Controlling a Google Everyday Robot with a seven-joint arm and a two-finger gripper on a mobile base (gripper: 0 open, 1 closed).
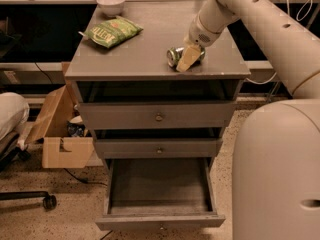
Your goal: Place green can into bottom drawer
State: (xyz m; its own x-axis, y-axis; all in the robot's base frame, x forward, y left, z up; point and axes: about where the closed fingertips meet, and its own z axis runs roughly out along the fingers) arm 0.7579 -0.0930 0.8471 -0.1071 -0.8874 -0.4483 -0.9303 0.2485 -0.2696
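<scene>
The green can (176, 54) lies on its side on top of the grey cabinet (145, 59), near the front right. My gripper (189, 57) reaches down from the upper right and sits right at the can, covering its middle. The bottom drawer (160, 220) is pulled open below, with a bare grey inside. The two shallower drawers above it are shut.
A flat green snack bag (111, 31) and a white bowl (111, 4) sit at the cabinet top's back left. A cardboard box (60, 136) and a chair base (30, 198) stand on the floor at left. My own body (275, 174) fills the right foreground.
</scene>
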